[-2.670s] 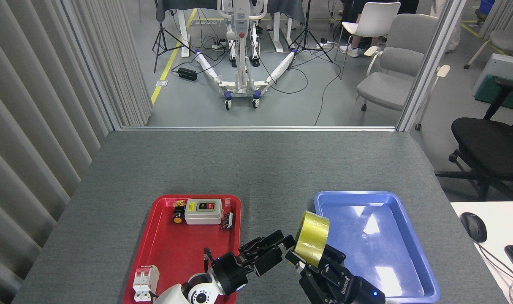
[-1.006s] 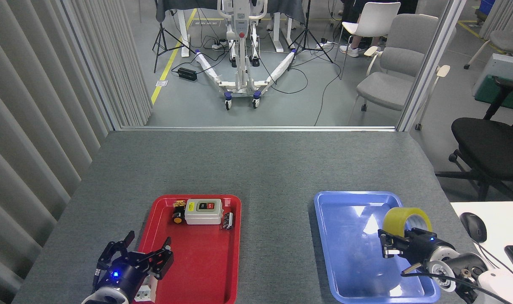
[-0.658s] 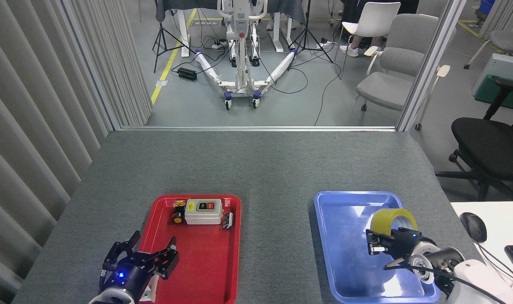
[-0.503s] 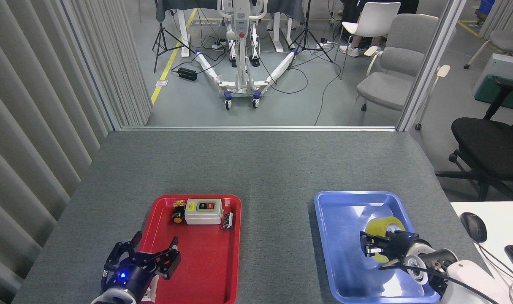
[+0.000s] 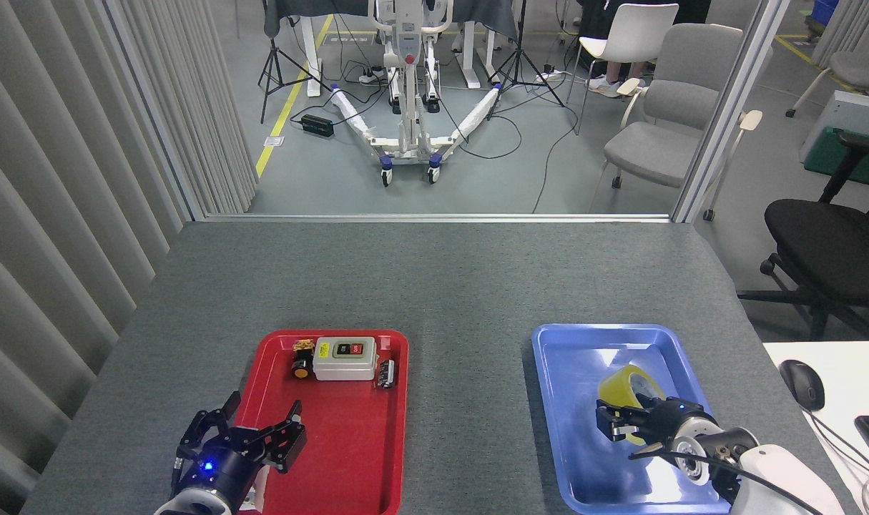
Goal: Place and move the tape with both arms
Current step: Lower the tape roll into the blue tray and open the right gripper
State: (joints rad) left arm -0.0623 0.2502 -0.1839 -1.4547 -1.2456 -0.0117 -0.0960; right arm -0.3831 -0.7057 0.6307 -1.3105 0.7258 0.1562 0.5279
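The worktop (image 5: 434, 286) fills the middle and lower part of the frame, a flat grey slab with a fine felt-like grain and rounded far corners. Ribbed grey panels run down the left side, and past a glass partition at the top lies a smooth grey floor with a white wheeled frame (image 5: 408, 93), tripod legs, loose black cables and a yellow line. Padded grey chairs (image 5: 663, 121) and a white one stand at the upper right; a black office chair (image 5: 827, 250) sits at the right edge, and a white desk corner with a black mouse (image 5: 801, 384) shows at the lower right.

Two shallow glossy plastic trays with rounded corners lie near the bottom — a red tray (image 5: 334, 458) at lower left, a blue tray (image 5: 584, 458) at lower right. At the red one's far end sit a grey switch box (image 5: 344, 357) with small coloured buttons and a yellow-capped part beside it.

The tape (image 5: 618, 383) is a translucent yellow roll, tilted on edge, inside the blue tray toward its far half. My right hand (image 5: 624, 422) is clamped on its near side, black fingers wrapping the rim. My left hand (image 5: 242, 436) hovers over the red tray's near left edge, fingers spread apart and holding nothing, a blue light glowing on its body.
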